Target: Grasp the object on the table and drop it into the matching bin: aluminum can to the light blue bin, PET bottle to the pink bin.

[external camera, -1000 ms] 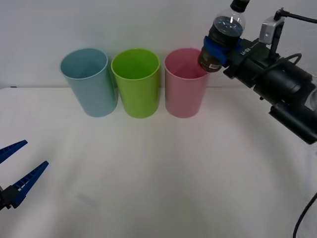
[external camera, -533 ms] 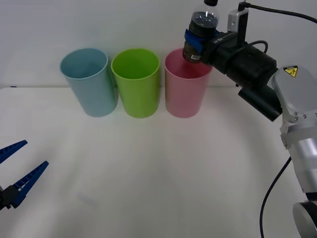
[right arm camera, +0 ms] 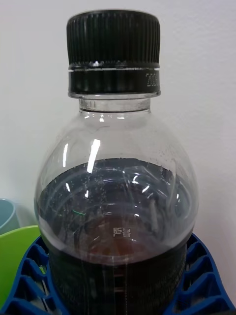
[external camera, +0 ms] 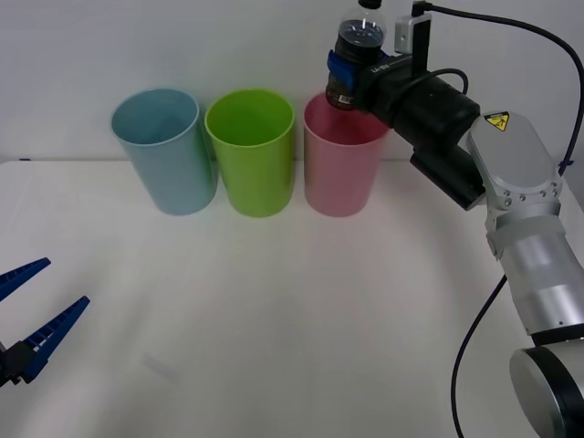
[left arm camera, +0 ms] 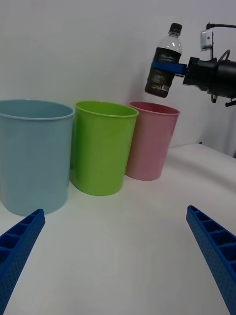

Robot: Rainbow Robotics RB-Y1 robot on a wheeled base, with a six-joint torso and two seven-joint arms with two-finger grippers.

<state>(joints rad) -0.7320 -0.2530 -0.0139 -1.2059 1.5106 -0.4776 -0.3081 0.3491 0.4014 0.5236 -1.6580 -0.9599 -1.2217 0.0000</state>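
The PET bottle [external camera: 355,53], small and clear with a black cap and dark brown liquid, hangs nearly upright just above the pink bin [external camera: 341,169], over the far part of its opening. My right gripper [external camera: 341,77] is shut on the bottle's lower body. In the right wrist view the bottle [right arm camera: 118,187] stands between the blue ribbed fingers [right arm camera: 29,283]. The left wrist view shows the bottle [left arm camera: 164,64] clear of the pink bin's [left arm camera: 150,142] rim. The light blue bin [external camera: 164,151] stands at the left of the row. My left gripper [external camera: 36,306] rests open at the near left of the table [external camera: 292,328].
A lime green bin [external camera: 252,151] stands between the light blue and pink bins, the three close together in a row at the table's far edge before a white wall. The right arm [external camera: 511,182] reaches in from the right, above the table.
My right gripper has carried the bottle leftward, from beside the pink bin's right rim to above its opening. The left gripper has not moved.
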